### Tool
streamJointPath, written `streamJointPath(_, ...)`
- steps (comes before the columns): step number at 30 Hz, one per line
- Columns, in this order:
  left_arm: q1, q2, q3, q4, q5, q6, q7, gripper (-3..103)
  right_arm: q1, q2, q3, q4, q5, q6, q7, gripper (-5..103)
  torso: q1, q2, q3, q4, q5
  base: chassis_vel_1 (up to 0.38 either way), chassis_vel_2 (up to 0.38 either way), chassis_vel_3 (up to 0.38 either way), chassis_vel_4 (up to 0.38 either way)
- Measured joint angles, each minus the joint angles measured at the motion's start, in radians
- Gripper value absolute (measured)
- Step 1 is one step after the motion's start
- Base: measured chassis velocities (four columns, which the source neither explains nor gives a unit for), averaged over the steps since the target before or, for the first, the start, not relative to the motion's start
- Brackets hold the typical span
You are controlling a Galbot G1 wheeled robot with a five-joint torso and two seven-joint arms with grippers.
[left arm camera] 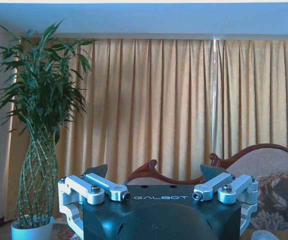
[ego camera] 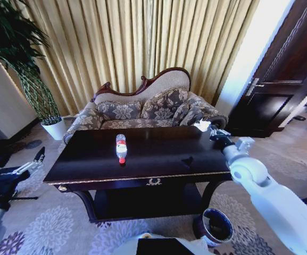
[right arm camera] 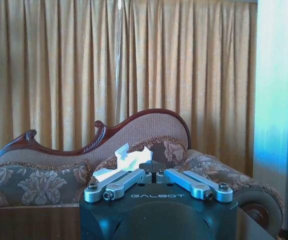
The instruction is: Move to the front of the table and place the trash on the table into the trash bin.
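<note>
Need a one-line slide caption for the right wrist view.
Right claw shut on a crumpled white tissue, held up before the sofa and curtains.

The right arm (ego camera: 270, 194) is smooth glossy white with rounded joint housings, turning black near the wrist. Each gripper, left gripper (left arm camera: 153, 172) and right gripper (right arm camera: 153, 166), has a black body lettered GALBOT, with silver-grey metal linkage bars, round screws, and dark jaws.
</note>
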Motion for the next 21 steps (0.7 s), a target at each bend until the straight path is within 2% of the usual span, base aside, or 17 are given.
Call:
streamJointPath(5, -0.006, 0.025, -0.004, 0.024, -0.01, -0.002, -0.006, 100, -0.093, 0.034, 0.055, 0.039, -0.034, 0.012, 0.002, 0, 0.0, 0.0, 0.0, 0.0, -0.0002, 0.0, 0.0, 0.0, 0.0)
streamJointPath(11, -0.013, 0.047, 0.002, 0.012, -0.028, 0.048, -0.016, 100, -0.187, 0.062, 0.103, 0.075, -0.052, 0.031, -0.022, 0, 0.0, 0.0, 0.0, -0.0003, 0.0003, 0.0, 0.0, 0.0, 0.0)
streamJointPath(19, -0.028, 0.081, 0.001, 0.021, -0.044, 0.102, -0.02, 100, -0.254, 0.083, 0.059, 0.168, -0.091, 0.031, -0.033, 0, 0.0, 0.0, 0.0, -0.0002, -0.0001, 0.0, 0.0, 0.0, 0.0)
streamJointPath(21, -0.026, 0.082, -0.003, 0.018, -0.046, 0.136, -0.022, 100, -0.256, 0.091, 0.035, 0.192, -0.105, 0.029, -0.033, 0, 0.0, 0.0, 0.0, -0.0001, -0.0001, 0.0, 0.0, 0.0, 0.0)
